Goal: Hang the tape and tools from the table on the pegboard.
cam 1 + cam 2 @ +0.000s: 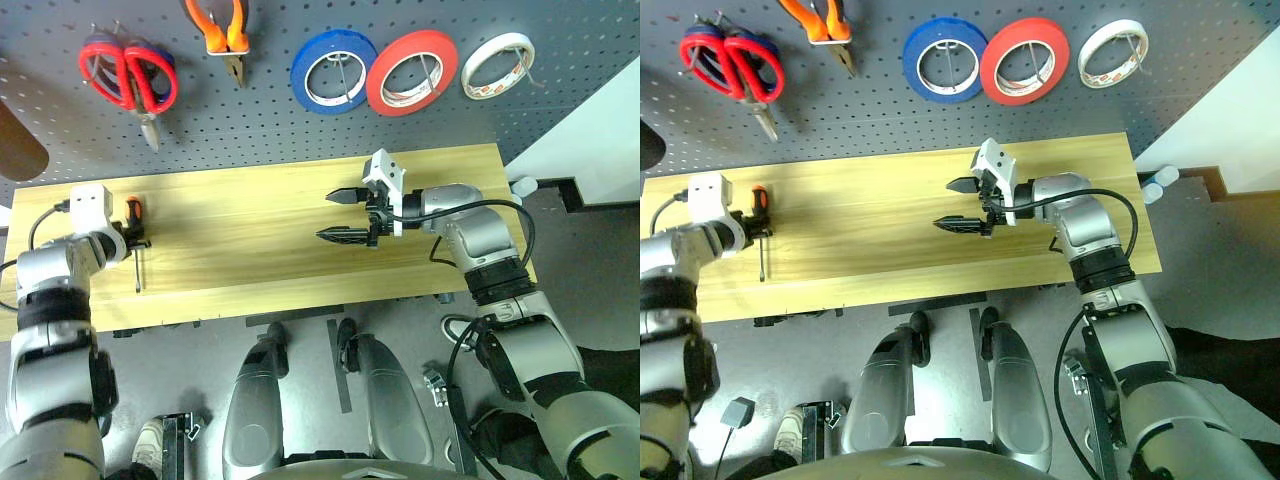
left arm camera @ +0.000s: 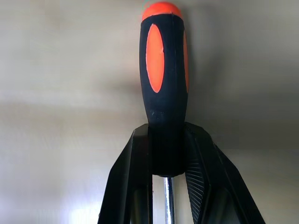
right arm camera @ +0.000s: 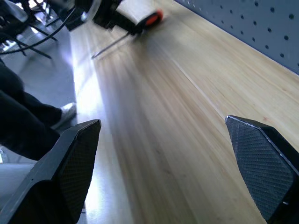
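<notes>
The black-and-orange screwdriver [image 2: 163, 84] lies at the left end of the wooden table [image 1: 250, 230], shaft toward the near edge. My left gripper [image 1: 135, 238] is shut on the lower part of its handle. My right gripper [image 1: 327, 216] hovers open over the middle of the table, pointing left, with nothing between its fingers [image 3: 261, 154]. On the pegboard [image 1: 250, 125] hang the red-handled scissors [image 1: 128, 78], the orange-handled pliers [image 1: 228, 35] and, far right, the white tape [image 1: 497, 66].
A blue tape roll [image 1: 333, 72] and a red tape roll [image 1: 411, 72] hang between the pliers and the white tape. Blue handles show behind the red scissors. A small white bottle [image 1: 520, 185] stands off the table's right end. A shoe [image 1: 150, 440] is on the floor, near left.
</notes>
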### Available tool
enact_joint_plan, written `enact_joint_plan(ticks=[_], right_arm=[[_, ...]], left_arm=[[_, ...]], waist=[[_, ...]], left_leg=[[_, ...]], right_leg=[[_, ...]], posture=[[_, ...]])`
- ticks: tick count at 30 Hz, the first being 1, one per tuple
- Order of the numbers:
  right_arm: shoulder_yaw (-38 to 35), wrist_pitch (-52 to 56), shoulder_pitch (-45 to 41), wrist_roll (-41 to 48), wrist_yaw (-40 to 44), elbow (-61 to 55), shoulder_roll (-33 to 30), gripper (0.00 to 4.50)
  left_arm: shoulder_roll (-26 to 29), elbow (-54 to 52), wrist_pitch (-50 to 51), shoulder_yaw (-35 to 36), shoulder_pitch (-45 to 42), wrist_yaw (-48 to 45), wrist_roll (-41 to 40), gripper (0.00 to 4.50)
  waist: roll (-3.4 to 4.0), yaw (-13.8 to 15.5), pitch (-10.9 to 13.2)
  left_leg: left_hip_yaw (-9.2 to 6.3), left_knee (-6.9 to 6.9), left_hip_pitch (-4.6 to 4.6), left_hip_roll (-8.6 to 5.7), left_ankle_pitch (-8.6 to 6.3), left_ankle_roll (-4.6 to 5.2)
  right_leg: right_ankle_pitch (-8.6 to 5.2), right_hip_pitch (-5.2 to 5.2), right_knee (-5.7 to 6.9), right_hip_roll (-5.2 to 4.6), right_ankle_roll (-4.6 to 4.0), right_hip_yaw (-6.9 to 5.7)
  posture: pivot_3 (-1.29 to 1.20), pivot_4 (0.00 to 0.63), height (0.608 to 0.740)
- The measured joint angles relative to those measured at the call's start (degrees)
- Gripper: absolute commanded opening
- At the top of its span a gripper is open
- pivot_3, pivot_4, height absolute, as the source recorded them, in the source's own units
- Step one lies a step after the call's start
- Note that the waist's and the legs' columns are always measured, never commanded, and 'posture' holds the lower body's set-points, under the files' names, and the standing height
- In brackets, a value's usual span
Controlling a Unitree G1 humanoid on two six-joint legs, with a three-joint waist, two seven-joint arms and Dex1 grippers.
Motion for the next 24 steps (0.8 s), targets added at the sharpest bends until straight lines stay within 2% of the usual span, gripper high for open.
enact_joint_plan(ticks=[5, 9, 14, 18, 21, 24], right_arm=[[-0.28, -0.18, -0.85, 0.91, 3.25, 0.44, -0.96, 4.50], [-0.57, -1.18, -1.29, 0.99, 4.24, 1.81, -1.34, 4.50], [-2.28, -1.15, -2.94, 2.86, 5.29, 2.65, -1.32, 4.50], [-2.86, -1.53, -3.54, 3.65, 6.18, 2.74, -1.20, 4.50], [-3.58, -1.20, -3.54, 5.67, 7.85, 2.68, -1.19, 4.50], [-4.06, -1.11, -3.87, 6.85, 8.22, 2.68, -1.07, 4.50]], left_arm=[[-1.84, -22.68, 14.72, 2.83, 11.19, 1.36, -4.68, 0.56], [-4.07, -38.34, 18.82, 6.09, 17.18, 1.85, -7.98, 0.56], [-7.33, -49.29, 13.01, 10.18, 20.90, -0.25, -11.62, 0.56], [-7.12, -52.01, 7.92, 12.72, 21.12, -0.69, -12.25, 0.56], [-6.42, -53.21, 2.94, 12.97, 21.86, -1.34, -11.91, 0.56], [-8.03, -53.73, -1.40, 15.07, 21.39, -1.95, -13.81, 0.56]], waist=[[-0.69, 0.23, -1.12], [-0.80, 0.53, -2.55], [-0.87, 1.52, -3.99], [-0.90, 1.78, -5.60], [-0.90, 1.78, -6.67], [-0.92, 1.92, -7.32]], left_leg=[[-0.25, 0.03, -0.08, 0.09, -0.09, 0.12], [-0.42, 0.06, -0.26, 0.08, -0.09, 0.11], [-0.53, 0.15, -0.27, 0.16, -0.04, 0.05], [-0.85, 0.15, -0.36, 0.39, -0.01, -0.01], [-0.86, 0.18, -0.38, 0.37, -0.01, 0.01], [-0.89, 0.21, -0.38, 0.36, -0.01, 0.02]], right_leg=[[0.07, 0.09, -0.12, 0.02, -0.05, -0.27], [0.13, 0.07, -0.22, 0.02, -0.12, -0.44], [0.19, 0.09, -0.26, 0.29, -0.22, -0.51], [0.52, 0.33, -0.89, 0.62, -0.33, -0.77], [0.56, 0.38, -0.98, 0.60, -0.27, -0.79], [0.57, 0.41, -0.97, 0.61, -0.28, -0.81]], posture=[[0.12, 0.278, 0.740], [0.13, 0.238, 0.740], [0.14, 0.211, 0.740], [0.15, 0.192, 0.740], [0.15, 0.180, 0.740], [0.16, 0.167, 0.740]])
